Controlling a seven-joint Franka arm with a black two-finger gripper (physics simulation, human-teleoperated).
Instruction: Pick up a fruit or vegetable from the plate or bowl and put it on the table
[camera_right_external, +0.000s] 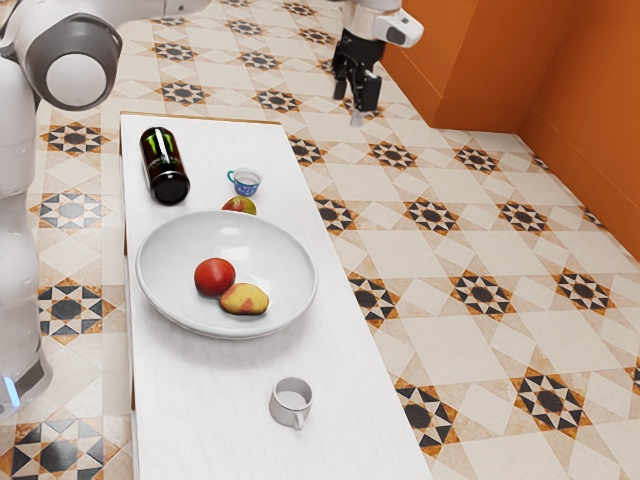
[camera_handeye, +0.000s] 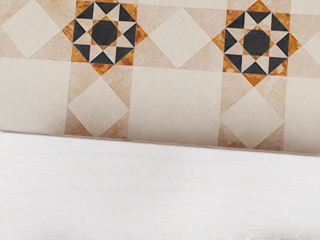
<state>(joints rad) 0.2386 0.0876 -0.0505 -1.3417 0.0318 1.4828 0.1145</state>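
Can (camera_right_external: 165, 168), mug (camera_right_external: 291, 402), cup (camera_right_external: 245, 184) around bowl (camera_right_external: 170, 262)

From my camera feed I see a black can (camera_right_external: 163, 160) with green marks, lying on its side at the exterior view's left. Near it, toward that view's right, I've got a small blue patterned cup (camera_right_external: 246, 184) — upright, handle toward the can. A plain grey mug (camera_right_external: 290, 403) stands upright, well apart from both. I see orange walls (camera_right_external: 480, 60) at the exterior view's right, and cream floor tiles (camera_right_external: 440, 335) — dark stars, orange corners — in both views.
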